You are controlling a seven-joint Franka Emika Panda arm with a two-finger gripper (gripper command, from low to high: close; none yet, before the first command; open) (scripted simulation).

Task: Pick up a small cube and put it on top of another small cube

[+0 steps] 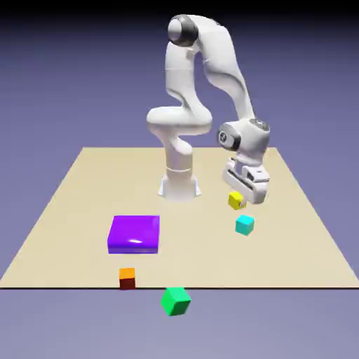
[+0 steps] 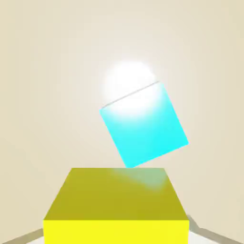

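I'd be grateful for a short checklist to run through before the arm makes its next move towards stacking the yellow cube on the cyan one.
1. Claw closed on the yellow cube: ok.
2. Yellow cube raised off the table: ok, it looks nearer the hand camera than the cyan cube.
3. Cyan cube's top free: ok, nothing rests on it.
4. Yellow cube centred over cyan: not ok, it is off to one side.
5. Edges lined up: not ok, the cubes are turned relative to each other.
6. Firmness of grip: cannot tell.
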